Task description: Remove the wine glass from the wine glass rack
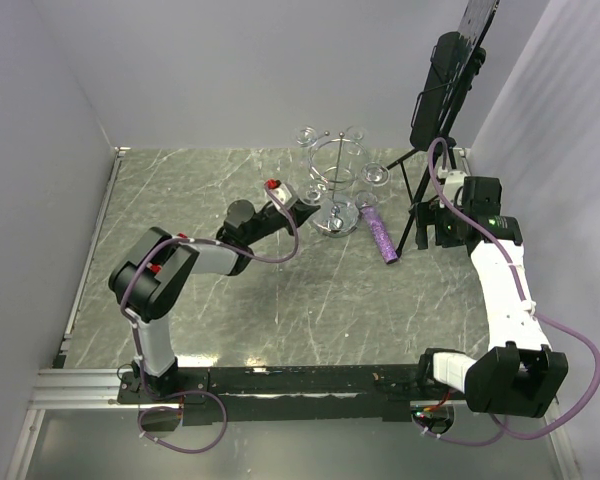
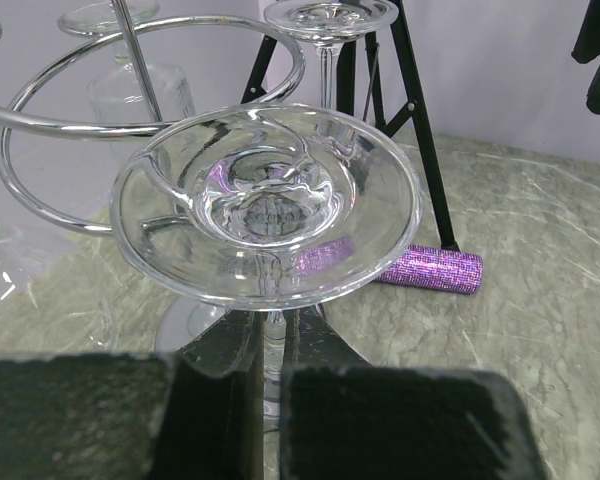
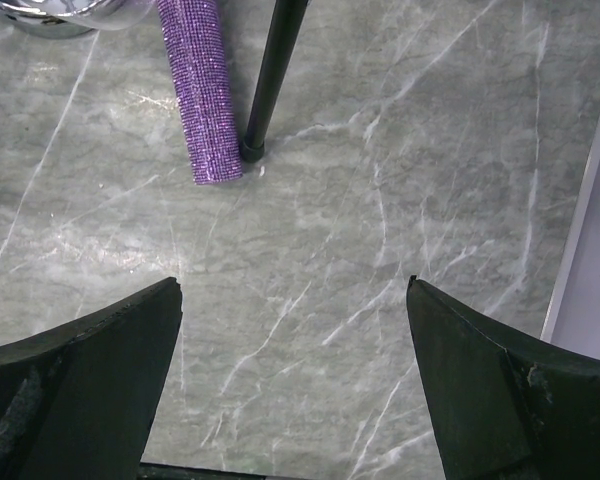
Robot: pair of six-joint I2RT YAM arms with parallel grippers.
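Near edge of table (image 1: 280, 310): both arm bases bolted side by side.

Right claw (image 3: 292, 288): jaws spread wide with nothing between them. It hangs over bare marbled surface near the right edge, apart from everything.

Just left of it a purple glitter cylinder (image 3: 200, 90) lies flat. One foot of the black tripod stand (image 3: 270, 80) rests on the table right beside the cylinder's near end.

Left claw (image 2: 270, 375): reaches out to mid-table with its pads closed on the stem of the wine glass (image 2: 265, 200).

The wine glass hangs upside down, with its round foot on top and level. The stem drops straight between the pads. The bowl is hidden below them.

The glass is not yet off the wine glass rack (image 1: 335, 185); chrome wire of the rack's top ring runs under the foot. I cannot tell whether the foot rests on the wire.

The rack stands upright on its shiny disc base in the far half of the table, a little right of centre.

Further glasses (image 1: 377, 175) hang inverted from other loops on its far and right sides.

Far right corner: the tripod stand's dark panel rises tilted above the table.
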